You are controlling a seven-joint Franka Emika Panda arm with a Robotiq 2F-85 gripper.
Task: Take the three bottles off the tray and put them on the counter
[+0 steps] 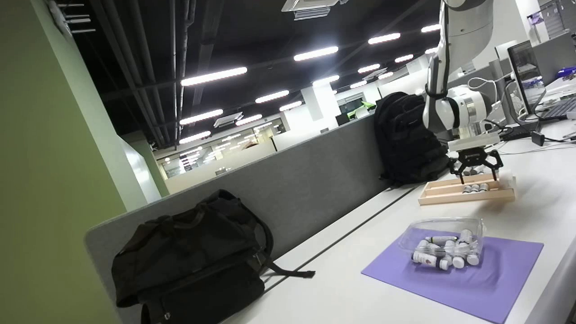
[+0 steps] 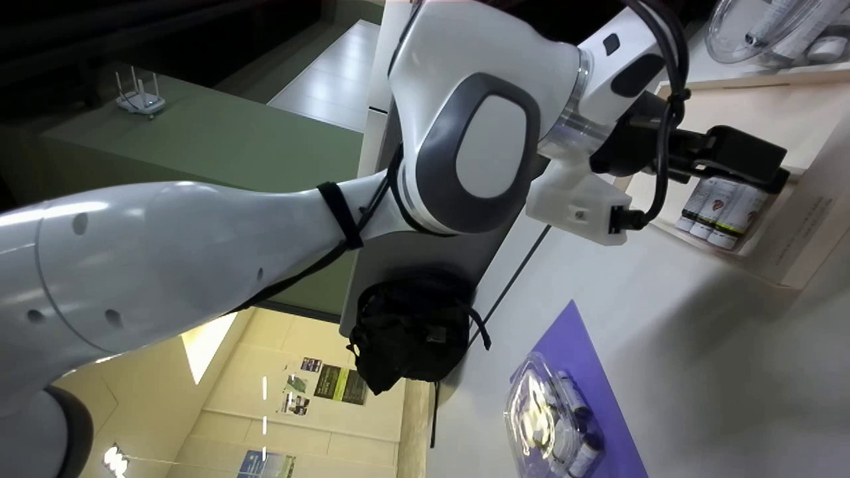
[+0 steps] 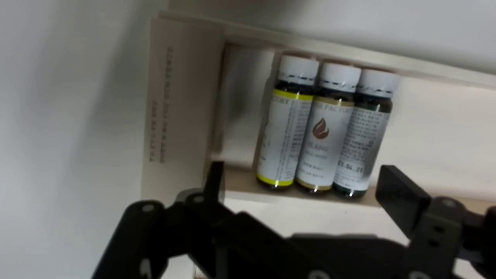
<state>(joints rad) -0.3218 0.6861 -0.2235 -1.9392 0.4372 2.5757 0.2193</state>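
Note:
The three bottles lie side by side, touching, in one compartment of the light-wood tray [image 1: 468,198]. In the wrist view they are white-labelled with white caps: a yellow-banded bottle [image 3: 286,131], a flame-logo bottle [image 3: 323,135] and a third bottle [image 3: 362,143]. They also show in both exterior views, as a bottle row [image 1: 475,188] and a partly covered row [image 2: 717,211]. The tray stands on the pale counter [image 1: 533,220]. My gripper [image 1: 478,178] is open and empty, just above the tray. In the wrist view its fingers [image 3: 302,170] stand wide apart, either side of the bottles' bottom ends.
A purple mat [image 1: 517,265] bears a clear plastic container [image 1: 407,238] with several bottles. Another clear container [image 2: 764,40] stands beyond the tray. A black backpack [image 1: 407,139] leans on the grey divider [image 1: 315,180] behind the tray. Another backpack [image 1: 193,261], monitor [image 1: 526,72] and cables flank the counter.

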